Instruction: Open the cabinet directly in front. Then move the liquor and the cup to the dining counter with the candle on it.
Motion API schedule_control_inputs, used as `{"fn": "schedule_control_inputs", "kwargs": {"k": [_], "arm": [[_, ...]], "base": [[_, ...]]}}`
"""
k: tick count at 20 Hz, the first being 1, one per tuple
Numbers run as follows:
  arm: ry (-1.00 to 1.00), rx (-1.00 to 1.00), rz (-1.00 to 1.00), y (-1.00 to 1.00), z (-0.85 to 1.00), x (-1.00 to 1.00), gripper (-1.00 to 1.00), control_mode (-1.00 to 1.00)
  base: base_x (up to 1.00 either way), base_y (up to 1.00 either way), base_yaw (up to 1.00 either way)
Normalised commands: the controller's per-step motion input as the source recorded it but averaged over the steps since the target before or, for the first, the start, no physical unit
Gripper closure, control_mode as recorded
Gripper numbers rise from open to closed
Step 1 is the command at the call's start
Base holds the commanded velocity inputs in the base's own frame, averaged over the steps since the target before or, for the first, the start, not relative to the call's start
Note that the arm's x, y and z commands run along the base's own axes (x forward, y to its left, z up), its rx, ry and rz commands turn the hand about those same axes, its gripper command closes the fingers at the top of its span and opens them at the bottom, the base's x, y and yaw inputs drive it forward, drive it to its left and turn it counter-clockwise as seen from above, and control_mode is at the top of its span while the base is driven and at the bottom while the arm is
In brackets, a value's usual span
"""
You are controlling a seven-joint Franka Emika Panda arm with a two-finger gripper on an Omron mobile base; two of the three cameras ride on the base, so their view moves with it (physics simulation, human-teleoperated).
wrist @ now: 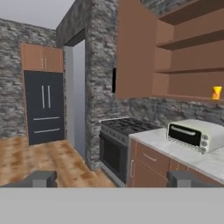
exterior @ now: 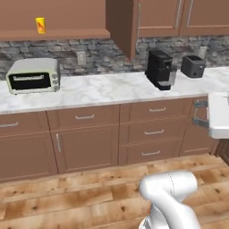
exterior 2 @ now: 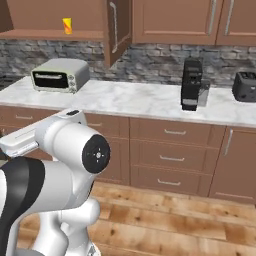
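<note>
The cup (wrist: 216, 92), a yellow tapered tumbler, stood on the open cabinet's (exterior: 120, 27) bottom shelf above the boxy toaster oven (wrist: 199, 134). The fingers (wrist: 40, 178) were spread wide, empty, well apart from it. Cabinet open, I judged fetching came next: reach up to the smooth cup.

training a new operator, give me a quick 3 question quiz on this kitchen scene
1. True or false: the cabinet stands open.
2. Which task item sits on the cabinet's bottom shelf? A) the cup B) a candle C) a plate
3. Fill in: below the cup, on the counter, stands a toaster oven; the gripper jaws are ____.

Key: 1 true; 2 A; 3 open
</note>
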Motion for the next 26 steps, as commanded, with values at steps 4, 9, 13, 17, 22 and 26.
{"fn": "schedule_control_inputs", "kwargs": {"k": [4, 9, 13, 17, 22, 26], "arm": [[0.00, 0.00, 0.00, 0.00, 0.00, 0.00, -1.00, 1.00], [0.00, 0.00, 0.00, 0.00, 0.00, 0.00, -1.00, 1.00], [0.00, 0.00, 0.00, 0.00, 0.00, 0.00, -1.00, 1.00], [0.00, 0.00, 0.00, 0.00, 0.00, 0.00, -1.00, 1.00], [0.00, 0.00, 0.00, 0.00, 0.00, 0.00, -1.00, 1.00], [0.00, 0.00, 0.00, 0.00, 0.00, 0.00, -1.00, 1.00]], "base": [[0.19, 1.00, 0.00], [0.23, 1.00, 0.00], [0.31, 0.97, 0.00], [0.38, 0.76, 0.00], [0.62, 0.36, 0.01], [0.81, 0.21, 0.02]]}}
